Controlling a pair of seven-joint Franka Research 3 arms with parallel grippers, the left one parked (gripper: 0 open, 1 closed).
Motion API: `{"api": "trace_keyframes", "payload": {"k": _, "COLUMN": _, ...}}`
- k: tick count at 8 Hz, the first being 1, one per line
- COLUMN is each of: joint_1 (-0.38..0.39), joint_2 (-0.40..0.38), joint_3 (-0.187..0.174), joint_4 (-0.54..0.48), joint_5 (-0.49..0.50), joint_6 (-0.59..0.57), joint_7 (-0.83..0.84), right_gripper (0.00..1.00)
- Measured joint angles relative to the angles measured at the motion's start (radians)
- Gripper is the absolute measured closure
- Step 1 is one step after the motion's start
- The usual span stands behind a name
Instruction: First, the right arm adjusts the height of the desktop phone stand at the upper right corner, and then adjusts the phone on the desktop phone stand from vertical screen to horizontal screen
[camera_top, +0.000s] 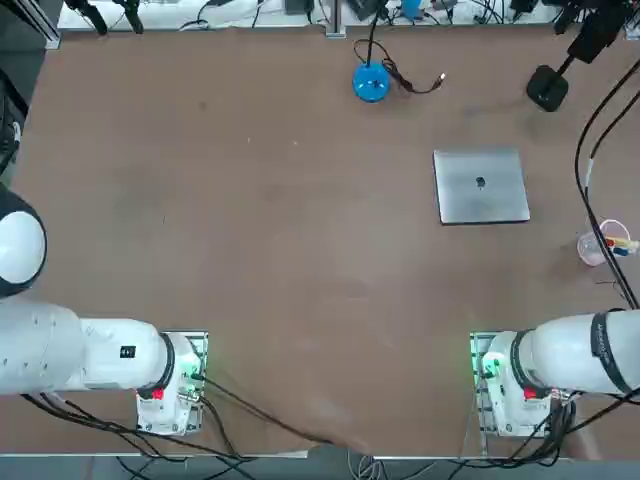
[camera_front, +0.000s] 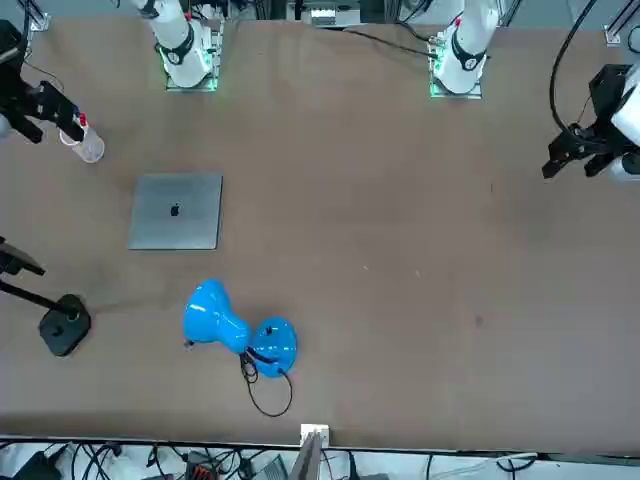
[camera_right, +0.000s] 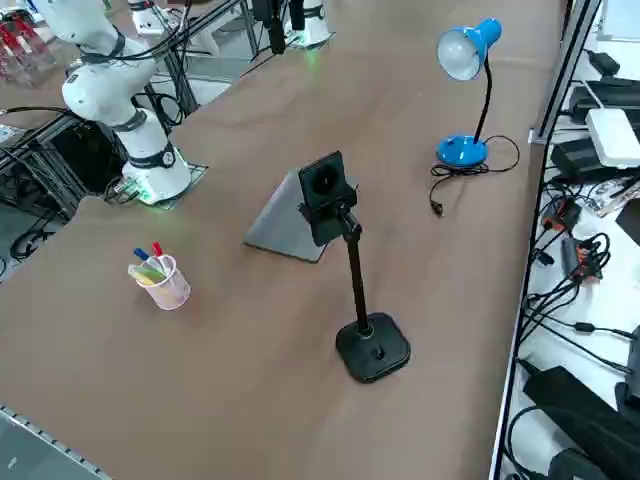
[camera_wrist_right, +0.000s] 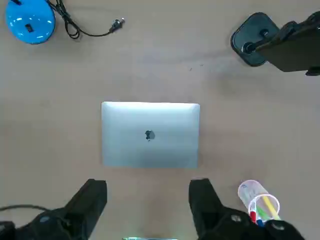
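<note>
The desktop phone stand has a square black base (camera_right: 373, 347) and a thin upright pole (camera_right: 355, 270). It stands at the far right corner of the table, and its base (camera_top: 547, 87) also shows in the top view. No phone sits in the clamp at the top of the pole. My right gripper (camera_wrist_right: 148, 200) hangs high above the table, on the near side of a silver laptop, well short of the stand (camera_wrist_right: 250, 35). Its two black fingers (camera_wrist_right: 92, 200) are open and hold nothing.
A closed silver laptop (camera_top: 481, 186) lies flat between my right arm's base (camera_top: 515, 385) and the stand. A clear cup of pens (camera_top: 600, 245) stands near the right edge. A blue desk lamp (camera_right: 465, 50) with a loose black cable stands at the far middle.
</note>
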Motion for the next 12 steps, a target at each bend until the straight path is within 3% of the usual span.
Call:
{"api": "trace_keyframes", "payload": {"k": 7, "joint_1": -0.001, "joint_2": 0.022, "joint_3": -0.002, "joint_4": 0.022, "joint_5": 0.0, "joint_6": 0.012, "joint_7": 0.0, "right_gripper": 0.0}}
{"api": "trace_keyframes", "payload": {"k": 9, "joint_1": -0.019, "joint_2": 0.058, "joint_3": -0.024, "joint_4": 0.095, "joint_5": 0.0, "joint_6": 0.033, "joint_7": 0.003, "right_gripper": 0.0}}
{"api": "trace_keyframes", "payload": {"k": 12, "joint_1": -0.113, "joint_2": 0.186, "joint_3": -0.043, "joint_4": 0.242, "joint_5": 0.0, "joint_6": 0.075, "joint_7": 0.001, "right_gripper": 0.0}}
